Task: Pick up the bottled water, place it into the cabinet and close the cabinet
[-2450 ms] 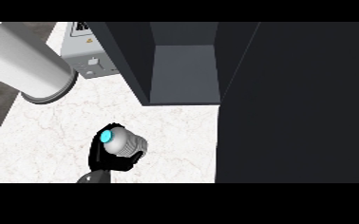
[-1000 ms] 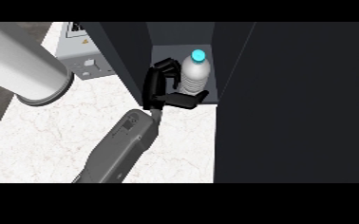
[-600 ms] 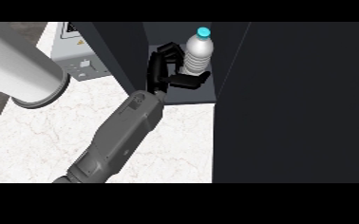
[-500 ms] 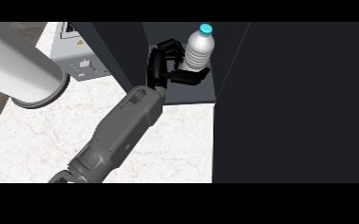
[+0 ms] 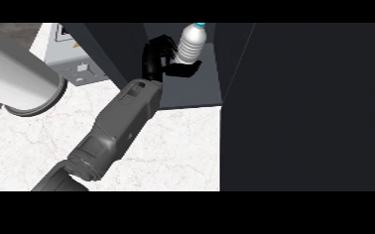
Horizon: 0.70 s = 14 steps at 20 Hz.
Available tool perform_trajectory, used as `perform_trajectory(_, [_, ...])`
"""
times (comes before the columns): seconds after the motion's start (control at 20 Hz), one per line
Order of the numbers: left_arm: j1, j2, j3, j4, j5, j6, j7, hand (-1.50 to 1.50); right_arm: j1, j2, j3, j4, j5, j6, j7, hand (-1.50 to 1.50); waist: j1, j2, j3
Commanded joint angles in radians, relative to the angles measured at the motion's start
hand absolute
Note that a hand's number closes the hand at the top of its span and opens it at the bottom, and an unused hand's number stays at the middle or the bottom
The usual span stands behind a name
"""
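Observation:
The bottled water [image 5: 192,41], clear with a cyan cap, stands nearly upright inside the dark open cabinet [image 5: 192,93], close to the view's top edge. My left hand [image 5: 155,59] is curled round its left side, with the thumb under its lower part, so it is shut on the bottle. The left forearm [image 5: 121,124] stretches in from the lower left across the counter. The cabinet's door [image 5: 307,104] stands open as a wide dark panel on the right. A thick grey cylinder [image 5: 26,82] shows at the left edge; my right hand is out of view.
A grey box-like appliance [image 5: 73,62] stands on the white marble counter [image 5: 176,148] just left of the cabinet's side wall [image 5: 110,49]. The open door covers the whole right side of the view.
The left hand lifted the bottle from the counter into the cabinet and has since carried it further back, upward in the view. The forearm reaches further in.

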<state>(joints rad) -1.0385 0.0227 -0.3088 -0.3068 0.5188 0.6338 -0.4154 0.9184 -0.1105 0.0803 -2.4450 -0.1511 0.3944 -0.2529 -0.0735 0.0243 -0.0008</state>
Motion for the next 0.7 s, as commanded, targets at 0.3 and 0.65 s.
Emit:
perform_trajectory(0.3, [-0.087,0.032,0.038,0.170,-0.034,0.042,-0.090,-1.50,-0.017,0.004,0.002,-0.016,-0.063,0.017,0.017,-1.50,-0.020,0.010,0.000])
perform_trajectory(0.65, [-0.127,0.022,0.033,0.226,-0.061,0.111,-0.125,-1.50,-0.011,-0.011,-0.005,-0.037,-0.080,0.033,0.032,-1.50,-0.033,0.018,-0.001])
